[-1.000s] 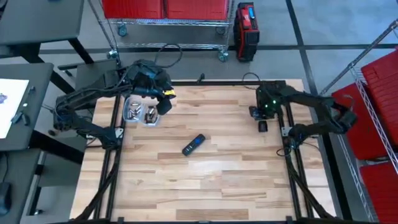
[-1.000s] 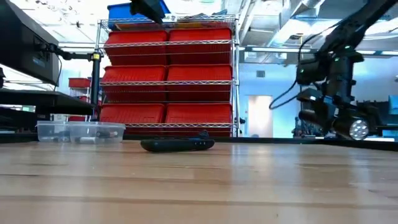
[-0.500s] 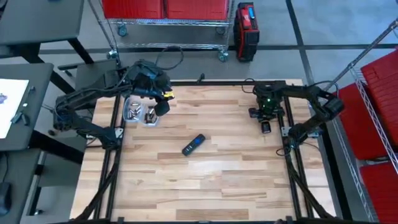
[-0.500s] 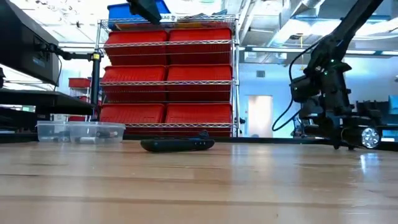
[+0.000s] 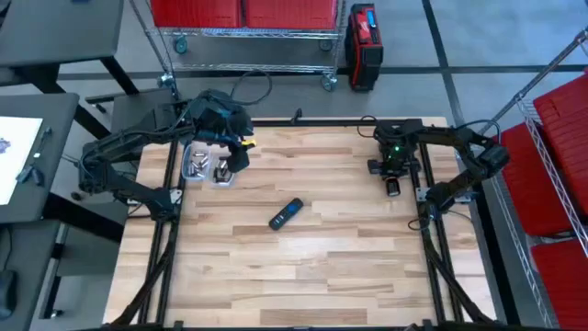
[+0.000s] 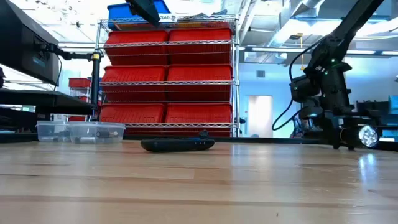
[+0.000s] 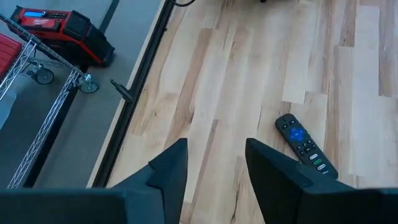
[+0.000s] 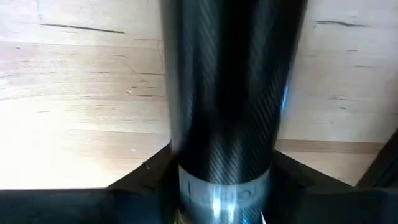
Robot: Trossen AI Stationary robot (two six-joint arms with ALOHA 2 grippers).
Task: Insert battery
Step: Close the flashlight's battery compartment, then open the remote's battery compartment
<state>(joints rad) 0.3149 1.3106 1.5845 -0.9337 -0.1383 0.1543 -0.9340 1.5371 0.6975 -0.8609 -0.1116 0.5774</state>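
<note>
The near half of the wooden tabletop (image 5: pixel 303 267) carries nothing in the high view.

The remote control (image 5: pixel 286 213) lies flat close to the centre of the tabletop, its long axis running from about 2 o'clock to 8 o'clock in the high view. In the left wrist view the remote control (image 7: pixel 306 145) shows its button face upward, with a blue pad near one end. In the low view it appears as a low dark bar (image 6: pixel 177 145) resting on the wood.

From the remote control, the clear plastic container (image 5: pixel 208 166) sits toward 10 o'clock, near the far left edge of the tabletop. It holds small metallic cylindrical items; whether these are batteries cannot be determined. In the low view the container (image 6: pixel 81 131) shows as two adjoining transparent tubs.

The left tool (image 5: pixel 234 162) hangs above the tabletop at the 3 o'clock edge of the container. In the left wrist view its fingers (image 7: pixel 169 169) stand apart with bare wood visible between them; nothing is gripped.

The right tool (image 5: pixel 392 187) is toward 2 o'clock from the remote control, well apart from it, low at the far right side of the tabletop. The right wrist view is filled by a dark carbon-fibre tube (image 8: pixel 231 93), and the finger state of this tool cannot be told.

Beyond the tabletop stands a wire rack with red bins (image 6: pixel 168 81).
</note>
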